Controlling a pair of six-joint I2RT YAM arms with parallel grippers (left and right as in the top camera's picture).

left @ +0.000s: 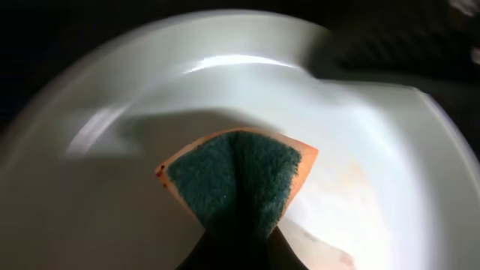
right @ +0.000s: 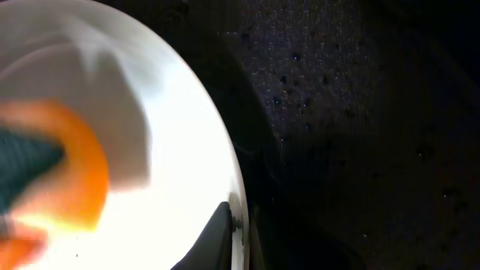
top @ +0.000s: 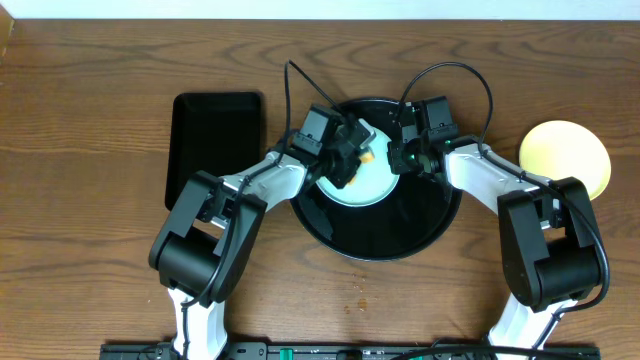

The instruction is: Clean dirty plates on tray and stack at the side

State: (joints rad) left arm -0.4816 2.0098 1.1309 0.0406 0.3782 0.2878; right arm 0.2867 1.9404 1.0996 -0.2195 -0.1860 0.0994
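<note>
Left gripper [top: 352, 160] jaws pinch sponge [left: 236, 180] to scrub mint plate [top: 368, 188] on tray [top: 385, 245]; right gripper [right: 238, 229] jaws clamp its 2 o'clock rim, likely steadying it.

Robot lab, wood-grain tabletop [top: 80, 280]

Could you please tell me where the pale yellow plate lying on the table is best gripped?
The yellow plate lies flat on the wood, so only its rim offers anything to pinch. Probably take the edge facing the black tray, nearest the right claw, coming in low from that side.
</note>
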